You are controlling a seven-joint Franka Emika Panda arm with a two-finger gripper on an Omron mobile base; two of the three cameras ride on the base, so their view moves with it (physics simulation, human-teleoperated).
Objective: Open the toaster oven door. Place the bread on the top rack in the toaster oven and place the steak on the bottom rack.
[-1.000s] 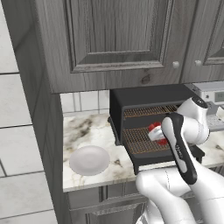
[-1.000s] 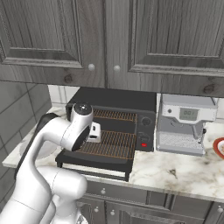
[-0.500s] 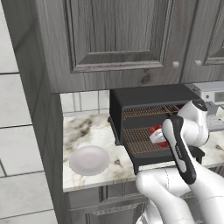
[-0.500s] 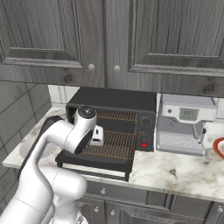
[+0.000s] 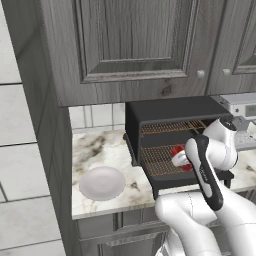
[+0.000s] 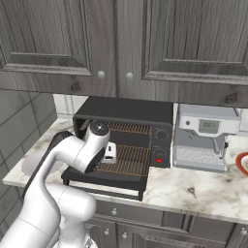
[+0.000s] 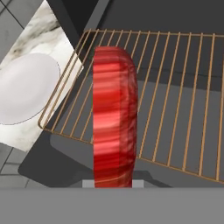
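Now the steak (image 7: 114, 118) stands on edge in the end effector (image 5: 184, 159), which is closed on it, just over the front of the bottom rack (image 7: 175, 105). That rack sticks out of the oven (image 6: 127, 109) above the door (image 6: 104, 178), which lies flat and open. Higher up sits the top rack (image 5: 170, 127). Left of the oven, a white plate (image 5: 102, 183) rests on the marble desk (image 5: 97, 148); a coffee machine (image 6: 203, 137) stands to its right.
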